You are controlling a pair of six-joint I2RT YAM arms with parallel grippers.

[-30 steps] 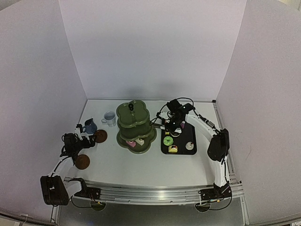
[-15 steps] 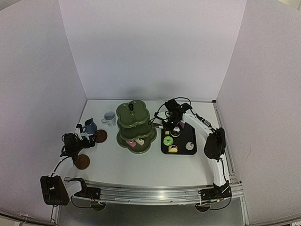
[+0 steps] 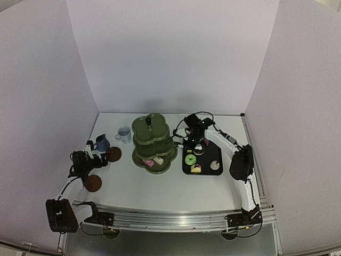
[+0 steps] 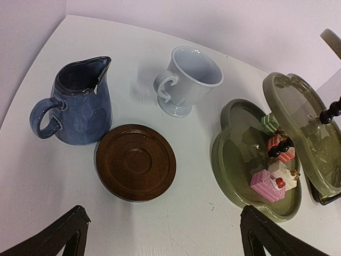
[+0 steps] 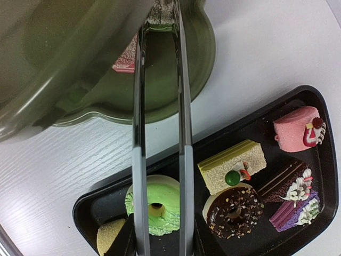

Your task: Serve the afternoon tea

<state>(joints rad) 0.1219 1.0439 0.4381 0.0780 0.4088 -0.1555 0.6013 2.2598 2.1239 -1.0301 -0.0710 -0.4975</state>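
The dark green three-tier stand (image 3: 152, 140) has small cakes on its bottom tier (image 4: 234, 160), one of them pink (image 4: 268, 184). My right gripper (image 3: 193, 140) is shut on metal tongs (image 5: 184, 133). Their tips pinch a speckled cake (image 5: 160, 13) over the stand's bottom tier (image 5: 160, 80). My left gripper (image 4: 164, 213) is open and empty, just short of a brown saucer (image 4: 136, 161). The dark blue jug (image 4: 80, 104) and pale mug (image 4: 191, 80) stand behind that saucer. A second saucer (image 3: 93, 183) lies nearer the left arm.
A black tray (image 5: 85, 208) right of the stand holds a green doughnut (image 5: 160, 205), a chocolate doughnut (image 5: 234, 210), a green slab cake (image 5: 232, 162), a pink cake (image 5: 298, 130) and others. White walls enclose the table on three sides.
My right gripper has moved left from over the tray toward the stand, carrying the tongs. The left arm has not moved.
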